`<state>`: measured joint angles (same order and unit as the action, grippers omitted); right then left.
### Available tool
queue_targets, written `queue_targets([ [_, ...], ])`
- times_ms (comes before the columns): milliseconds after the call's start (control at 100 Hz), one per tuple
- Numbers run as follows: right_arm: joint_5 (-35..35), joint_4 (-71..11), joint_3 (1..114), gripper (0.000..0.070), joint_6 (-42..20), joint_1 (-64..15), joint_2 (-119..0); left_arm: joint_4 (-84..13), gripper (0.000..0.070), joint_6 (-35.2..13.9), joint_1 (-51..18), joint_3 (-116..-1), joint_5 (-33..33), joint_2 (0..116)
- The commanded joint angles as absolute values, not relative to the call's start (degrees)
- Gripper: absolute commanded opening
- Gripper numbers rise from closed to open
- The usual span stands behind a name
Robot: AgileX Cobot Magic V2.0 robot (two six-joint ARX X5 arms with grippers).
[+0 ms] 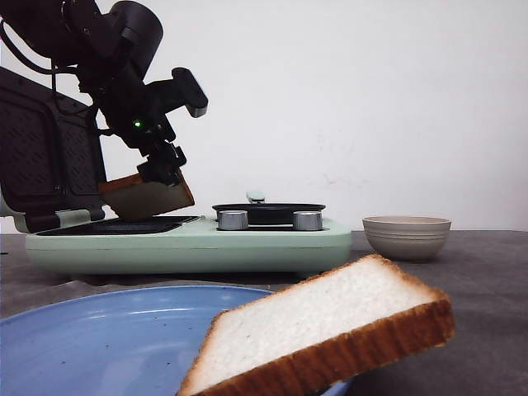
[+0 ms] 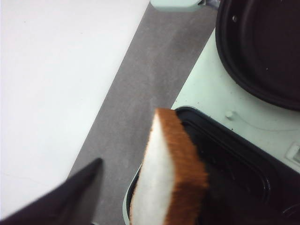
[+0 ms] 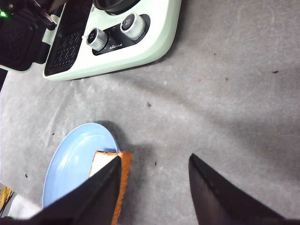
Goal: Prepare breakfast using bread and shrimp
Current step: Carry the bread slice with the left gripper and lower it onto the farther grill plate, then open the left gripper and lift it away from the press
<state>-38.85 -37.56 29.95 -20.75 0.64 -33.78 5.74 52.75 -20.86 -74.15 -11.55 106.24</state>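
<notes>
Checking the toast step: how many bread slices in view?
2. One bread slice sits in the left gripper jaws over the grill plate; the second slice rests on the blue plate.

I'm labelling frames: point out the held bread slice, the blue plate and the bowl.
held bread slice (image 1: 147,198): front view, its browned face.
blue plate (image 1: 91,338): front view, bare inner surface.
bowl (image 1: 407,237): front view, outer wall.

Front view: we sit low at the table (image 1: 487,272) edge, facing forward, blue plate (image 1: 99,338) very near. Left wrist view: we look down, close over the green cooker (image 2: 211,98). Right wrist view: we look down from higher; it shares cooker (image 3: 154,42) and plate (image 3: 70,164) with front.
</notes>
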Motion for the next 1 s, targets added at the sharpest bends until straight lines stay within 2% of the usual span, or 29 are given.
queue_targets([
  [0, -38.98, -37.39, 30.87, 0.0279, -19.4, 0.49, -33.95, 6.13, 0.0434, 51.75, -21.15, -75.53, -10.72, 107.66],
  [260, -38.96, -37.36, 30.87, 0.0279, -19.4, 0.49, -33.95, 4.8, 0.0451, 51.33, -21.69, -75.53, -8.75, 107.66],
  [350, -38.98, -37.36, 30.87, 0.0279, -19.4, 0.49, -33.95, 4.47, 0.0525, 51.33, -21.91, -75.53, -8.49, 107.61],
  [500, -38.98, -37.36, 30.87, 0.0279, -19.4, 0.49, -33.95, 3.92, 0.0581, 51.33, -22.2, -75.53, -8.34, 107.48],
  [670, -38.94, -37.36, 30.87, 0.0279, -19.27, 0.49, -33.95, 3.25, 0.07, 51.35, -22.41, -75.53, -8.19, 107.15],
  [890, -38.92, -37.36, 30.87, 0.0279, -19.22, 0.51, -33.95, 0.73, 0.07, 51.31, -22.41, -75.53, -7.01, 105.69],
  [990, -38.92, -37.36, 30.87, 0.0279, -19.22, 0.51, -33.95, 0.84, 0.07, 49.56, -22.37, -75.53, -7.05, 104.2],
])
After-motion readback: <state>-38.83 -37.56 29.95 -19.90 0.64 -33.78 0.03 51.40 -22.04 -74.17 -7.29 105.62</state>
